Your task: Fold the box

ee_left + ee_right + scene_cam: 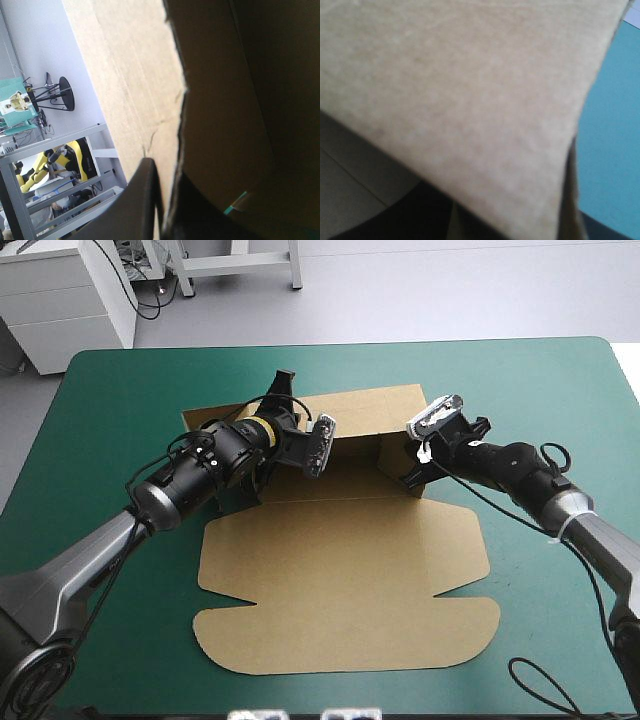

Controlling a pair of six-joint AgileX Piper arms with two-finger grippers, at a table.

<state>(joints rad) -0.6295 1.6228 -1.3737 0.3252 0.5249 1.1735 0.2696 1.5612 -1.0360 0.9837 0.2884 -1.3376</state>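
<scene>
Presently the left gripper [166, 175] clamps the probably stiff, light box [340, 560] at its 9 o'clock side; the right gripper's closure cannot be told.

1. The table [110, 410] carries a teal-green cover, visible on all 4 sides of the board.
2. The brown box [340, 590] lies mid-table: near lid flat, far walls raised.

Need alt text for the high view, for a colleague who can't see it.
A brown box lies on the teal-green table, far walls raised, near lid flat. The left gripper is at its left side, the right gripper at its right wall.
</scene>
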